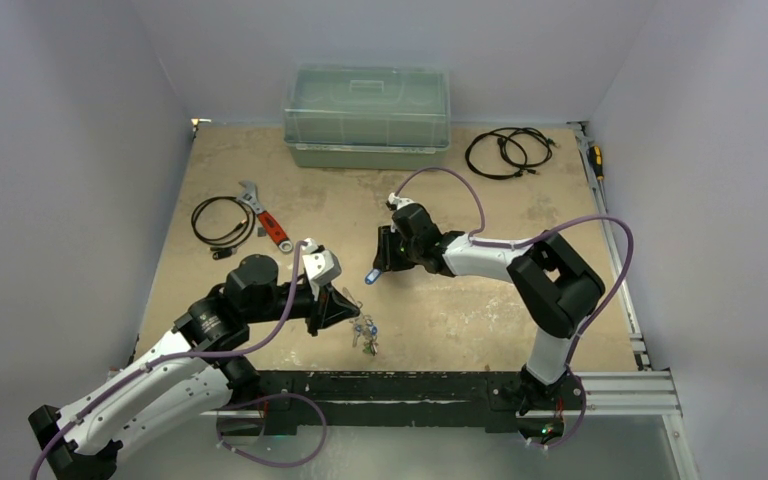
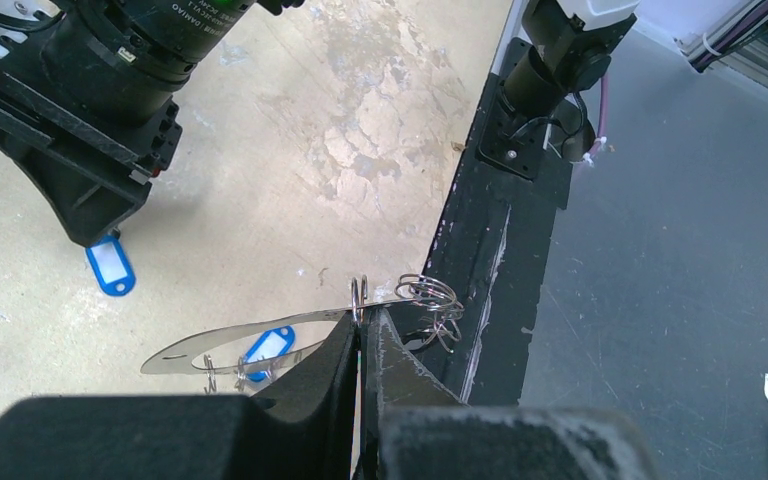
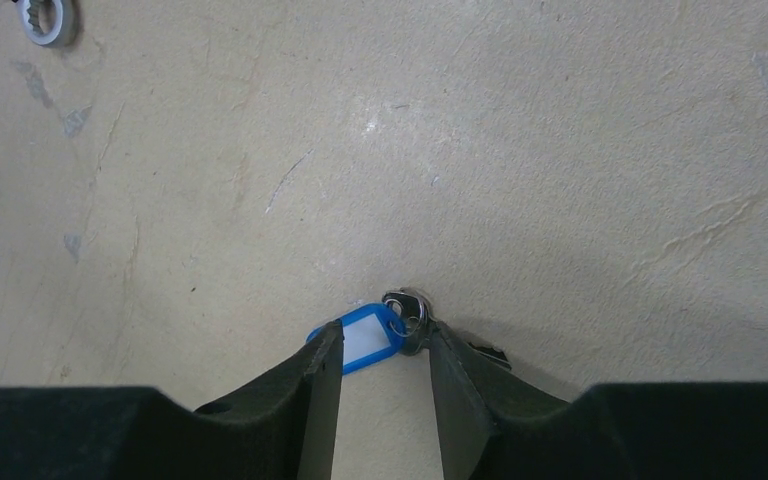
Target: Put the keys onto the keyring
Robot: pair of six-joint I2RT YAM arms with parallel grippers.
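Closest to the left wrist camera, the left gripper was clamped shut on the keyring, seemingly held steady for threading, with several keys hung on it. A blue-tagged key lay on the table between the right gripper's open fingers nearby. Nothing could be made out inside the clear lidded box.

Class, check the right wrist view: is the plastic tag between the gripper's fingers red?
No, the tag on the key between the right gripper's fingers is blue with a white window.
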